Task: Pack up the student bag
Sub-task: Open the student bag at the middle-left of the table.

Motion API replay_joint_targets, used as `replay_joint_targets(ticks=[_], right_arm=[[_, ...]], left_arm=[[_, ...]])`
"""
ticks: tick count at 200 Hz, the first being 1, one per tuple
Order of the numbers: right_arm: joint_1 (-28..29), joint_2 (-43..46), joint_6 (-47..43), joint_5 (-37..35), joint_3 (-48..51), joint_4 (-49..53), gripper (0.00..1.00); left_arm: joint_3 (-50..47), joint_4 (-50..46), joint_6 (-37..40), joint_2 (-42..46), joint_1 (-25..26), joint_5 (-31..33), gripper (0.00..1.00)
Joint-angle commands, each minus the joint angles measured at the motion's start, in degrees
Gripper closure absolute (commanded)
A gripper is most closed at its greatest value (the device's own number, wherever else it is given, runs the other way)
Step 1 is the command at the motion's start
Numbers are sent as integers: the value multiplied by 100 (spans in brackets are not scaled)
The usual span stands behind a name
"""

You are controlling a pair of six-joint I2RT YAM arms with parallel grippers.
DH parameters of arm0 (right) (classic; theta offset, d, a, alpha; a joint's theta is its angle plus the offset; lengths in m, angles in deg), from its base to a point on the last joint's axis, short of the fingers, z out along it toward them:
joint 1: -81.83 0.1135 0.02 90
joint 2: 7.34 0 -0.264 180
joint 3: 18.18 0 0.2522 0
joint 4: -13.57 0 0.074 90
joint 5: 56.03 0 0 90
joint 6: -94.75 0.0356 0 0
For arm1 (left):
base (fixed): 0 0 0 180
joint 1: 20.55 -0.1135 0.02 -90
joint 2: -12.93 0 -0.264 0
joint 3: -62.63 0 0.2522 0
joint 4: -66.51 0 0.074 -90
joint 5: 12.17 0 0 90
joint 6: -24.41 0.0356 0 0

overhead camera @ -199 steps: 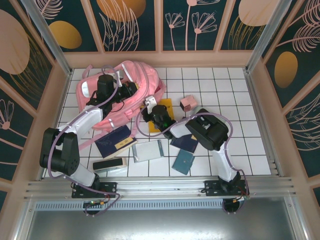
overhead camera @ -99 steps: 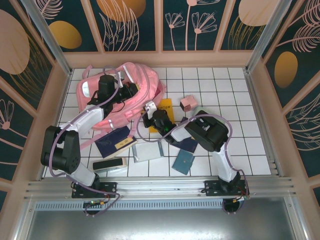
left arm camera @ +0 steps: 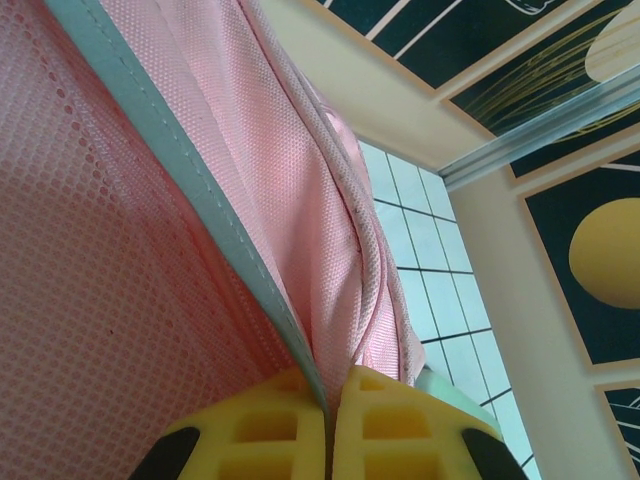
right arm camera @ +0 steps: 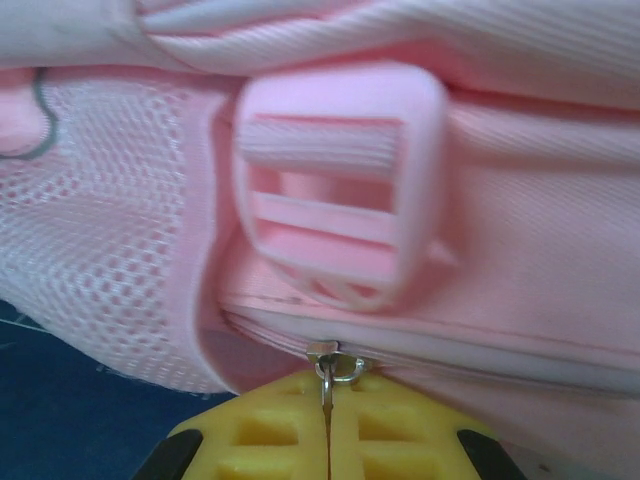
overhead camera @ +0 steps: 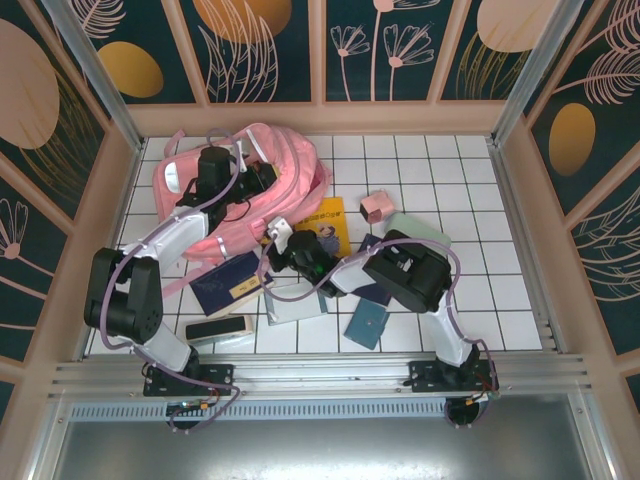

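The student bag (overhead camera: 280,155) is a big pink backpack lying at the back left of the tiled table. My left gripper (overhead camera: 255,180) rests on top of it. In the left wrist view, that gripper (left arm camera: 330,385) has its yellow fingers shut on a fold of the student bag (left arm camera: 150,250), along a pale green trimmed edge. My right gripper (overhead camera: 274,236) is at the bag's near right edge. In the right wrist view, it (right arm camera: 327,392) is shut on the metal zipper pull (right arm camera: 326,368), just below a pink strap buckle (right arm camera: 340,180).
A yellow book (overhead camera: 332,216), a small pink box (overhead camera: 375,207) and a pale green item (overhead camera: 422,228) lie right of the bag. Nearer the front are a navy notebook (overhead camera: 228,283), a grey book (overhead camera: 296,302), a blue booklet (overhead camera: 367,324) and a black case (overhead camera: 218,329).
My right gripper has slid left and nearer along the bag's edge, closed the last bit, and uncovered more of the yellow book. The left gripper has stayed in place.
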Motion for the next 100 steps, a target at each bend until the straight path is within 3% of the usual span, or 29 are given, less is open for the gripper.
replay_joint_targets(ticks=[1,10,28,41,54,75,100], right_arm=[[167,111,-155,456,-269,132,89],[168,169,-150,416,-241,168,82],[170,473,-284,217,51,104,58],[167,847,-357,-147,328,113,49],[172,1318,-440,-425,608,133,47],[147,2085,-125,-1304,866,377,47],[-92,2967,663,-1534,829,1312,60]], left_arm=[[403,373,336,35,31,-315,100],[489,205,562,44,31,-359,100],[684,-233,1140,98,31,-364,100],[615,-321,1664,280,27,-292,100],[379,-237,2151,615,31,-137,100],[-74,59,2960,1086,31,-441,100],[-342,-58,3536,1435,31,-263,100]])
